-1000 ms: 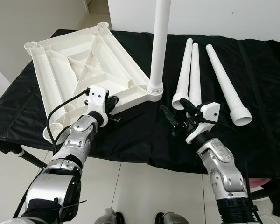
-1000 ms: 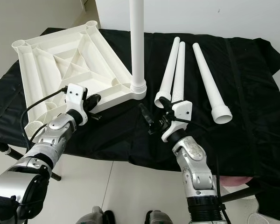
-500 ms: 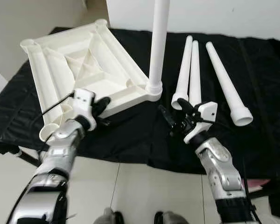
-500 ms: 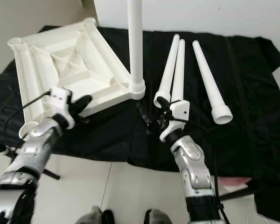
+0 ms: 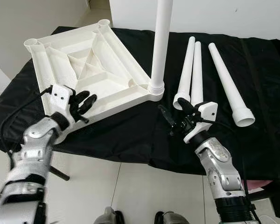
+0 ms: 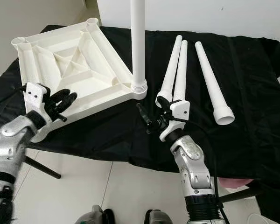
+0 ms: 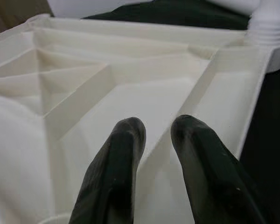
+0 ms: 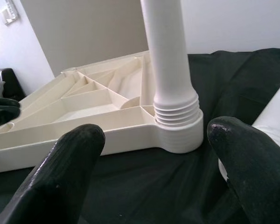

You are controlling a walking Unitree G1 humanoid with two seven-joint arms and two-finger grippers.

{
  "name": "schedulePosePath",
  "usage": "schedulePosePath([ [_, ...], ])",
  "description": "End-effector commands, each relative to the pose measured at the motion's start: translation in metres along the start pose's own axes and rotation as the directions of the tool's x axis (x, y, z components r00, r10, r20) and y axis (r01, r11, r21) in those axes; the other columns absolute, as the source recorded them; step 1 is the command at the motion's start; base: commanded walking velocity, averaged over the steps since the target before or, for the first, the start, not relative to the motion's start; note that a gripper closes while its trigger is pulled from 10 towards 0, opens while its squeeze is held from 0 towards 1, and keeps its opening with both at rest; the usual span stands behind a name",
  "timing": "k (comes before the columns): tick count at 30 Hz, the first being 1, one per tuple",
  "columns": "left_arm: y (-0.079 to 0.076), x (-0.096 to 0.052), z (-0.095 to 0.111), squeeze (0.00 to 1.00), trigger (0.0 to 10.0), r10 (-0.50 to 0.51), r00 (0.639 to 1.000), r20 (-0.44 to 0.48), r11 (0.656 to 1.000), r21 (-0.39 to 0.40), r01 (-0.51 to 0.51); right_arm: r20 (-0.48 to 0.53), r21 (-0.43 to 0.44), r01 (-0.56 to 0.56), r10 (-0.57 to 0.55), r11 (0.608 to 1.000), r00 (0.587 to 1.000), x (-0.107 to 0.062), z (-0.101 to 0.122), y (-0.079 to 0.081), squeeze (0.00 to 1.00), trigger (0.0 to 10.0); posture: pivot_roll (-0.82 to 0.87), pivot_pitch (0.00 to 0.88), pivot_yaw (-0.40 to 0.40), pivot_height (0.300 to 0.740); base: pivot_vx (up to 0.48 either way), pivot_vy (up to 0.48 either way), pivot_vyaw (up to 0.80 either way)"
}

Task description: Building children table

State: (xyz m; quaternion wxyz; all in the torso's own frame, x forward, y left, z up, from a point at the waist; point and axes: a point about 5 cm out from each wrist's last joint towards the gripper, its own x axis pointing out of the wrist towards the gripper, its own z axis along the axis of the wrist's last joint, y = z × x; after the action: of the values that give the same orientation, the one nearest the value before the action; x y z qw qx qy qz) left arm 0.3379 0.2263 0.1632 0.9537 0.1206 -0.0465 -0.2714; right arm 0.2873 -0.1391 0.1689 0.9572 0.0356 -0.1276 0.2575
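The white ribbed tabletop (image 5: pixel 84 70) lies upside down on the black cloth. One white leg (image 5: pixel 158 42) stands upright, screwed into its near right corner socket (image 8: pixel 177 133). Three loose legs (image 5: pixel 196 70) lie side by side to the right, the outermost (image 5: pixel 226 79) set apart. My left gripper (image 5: pixel 86 100) hovers over the tabletop's near rim, its fingers (image 7: pixel 126 140) slightly apart with nothing between them. My right gripper (image 5: pixel 172 114) is open wide and empty above the cloth. It sits just right of the standing leg's base, near the loose legs' wide ends.
A black cloth (image 5: pixel 130 135) covers the work table, whose front edge runs just below both grippers. Pale tiled floor (image 5: pixel 130 186) lies in front. A white wall (image 5: pixel 233 18) rises behind the table. A stand leg (image 5: pixel 58 172) juts out under the left side.
My left gripper has slid left along the tabletop's near rim, away from the standing leg. The right gripper has stayed put, still open.
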Motion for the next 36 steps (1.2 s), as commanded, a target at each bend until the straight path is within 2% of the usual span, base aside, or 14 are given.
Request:
schedulePosePath([
  [1,0.011,-0.008,-0.007,0.0,10.0,0.081,0.994,-0.068,0.995,0.056,-0.078,-0.01,0.006,-0.003,0.003,1.0,1.0,0.0,-0.004,0.002,0.0,10.0,-0.07,0.111,0.079,0.74,0.0,0.0,0.0],
  [2,0.011,-0.008,-0.007,0.0,10.0,0.081,0.994,-0.068,0.995,0.056,-0.078,-0.01,0.006,-0.003,0.003,1.0,1.0,0.0,-0.004,0.002,0.0,10.0,-0.07,0.111,0.079,0.74,0.0,0.0,0.0],
  [3,0.022,-0.015,-0.008,1.0,10.0,0.108,0.988,-0.11,0.99,0.102,-0.097,-0.01,0.004,-0.003,0.003,1.0,1.0,0.001,-0.004,0.002,0.0,10.0,-0.06,0.111,0.075,0.74,0.0,0.0,0.0],
  [4,0.03,-0.021,-0.008,1.0,10.0,0.134,0.98,-0.146,0.984,0.135,-0.114,-0.008,0.0,-0.003,0.003,1.0,1.0,0.002,-0.004,0.001,0.0,10.0,-0.06,0.11,0.075,0.74,0.0,0.0,0.0],
  [8,0.036,-0.026,-0.006,1.0,10.0,0.15,0.975,-0.162,0.978,0.167,-0.122,-0.008,0.0,-0.003,0.003,1.0,1.0,0.002,-0.004,0.001,0.0,10.0,-0.06,0.11,0.075,0.74,0.0,0.0,0.0],
  [9,0.047,-0.035,-0.005,0.0,10.0,0.175,0.962,-0.211,0.962,0.244,-0.121,-0.008,-0.001,-0.002,0.002,1.0,1.0,0.002,-0.004,0.0,0.0,10.0,-0.06,0.111,0.074,0.74,0.0,0.0,0.0],
  [21,0.062,-0.047,-0.006,0.0,10.0,0.209,0.936,-0.285,0.944,0.308,-0.118,-0.009,-0.002,-0.002,0.002,1.0,1.0,0.002,-0.004,0.0,0.0,10.0,-0.06,0.108,0.073,0.74,0.0,0.0,0.0],
  [24,0.057,-0.047,-0.012,0.0,10.0,0.158,0.931,-0.328,0.943,0.328,-0.044,-0.007,-0.005,-0.003,0.003,1.0,1.0,0.003,-0.004,-0.001,0.0,10.0,-0.06,0.105,0.072,0.74,0.0,0.0,0.0],
  [25,0.049,-0.045,-0.017,0.0,10.0,0.103,0.928,-0.359,0.939,0.343,0.028,-0.006,-0.009,-0.003,0.003,1.0,1.0,0.003,-0.003,-0.002,0.0,10.0,-0.06,0.107,0.074,0.74,0.0,0.0,0.0],
  [28,0.049,-0.045,-0.017,0.0,10.0,0.103,0.928,-0.359,0.939,0.343,0.028,-0.006,-0.009,-0.003,0.003,1.0,1.0,0.003,-0.003,-0.002,0.0,10.0,-0.06,0.107,0.074,0.74,0.0,0.0,0.0],
  [29,0.043,-0.044,-0.021,0.0,10.0,0.057,0.922,-0.382,0.929,0.358,0.091,-0.006,-0.012,-0.002,0.002,1.0,1.0,0.003,-0.003,-0.003,0.0,10.0,-0.06,0.107,0.074,0.74,0.0,0.0,0.0],
  [32,0.035,-0.042,-0.025,0.0,10.0,0.02,0.915,-0.404,0.917,0.371,0.144,-0.005,-0.015,0.0,0.0,1.0,1.0,0.003,-0.003,-0.004,0.0,10.0,-0.06,0.107,0.074,0.74,0.0,0.0,0.0],
  [33,0.027,-0.039,-0.03,0.0,10.0,-0.014,0.904,-0.427,0.904,0.382,0.195,-0.004,-0.017,0.003,-0.003,1.0,1.0,0.003,-0.002,-0.004,0.0,10.0,-0.06,0.107,0.074,0.74,0.0,0.0,0.0],
  [36,0.02,-0.035,-0.034,0.0,10.0,-0.039,0.897,-0.44,0.894,0.386,0.228,-0.003,-0.018,0.005,-0.005,1.0,1.0,0.003,-0.002,-0.005,0.0,10.0,-0.06,0.107,0.074,0.74,0.0,0.0,0.0],
])
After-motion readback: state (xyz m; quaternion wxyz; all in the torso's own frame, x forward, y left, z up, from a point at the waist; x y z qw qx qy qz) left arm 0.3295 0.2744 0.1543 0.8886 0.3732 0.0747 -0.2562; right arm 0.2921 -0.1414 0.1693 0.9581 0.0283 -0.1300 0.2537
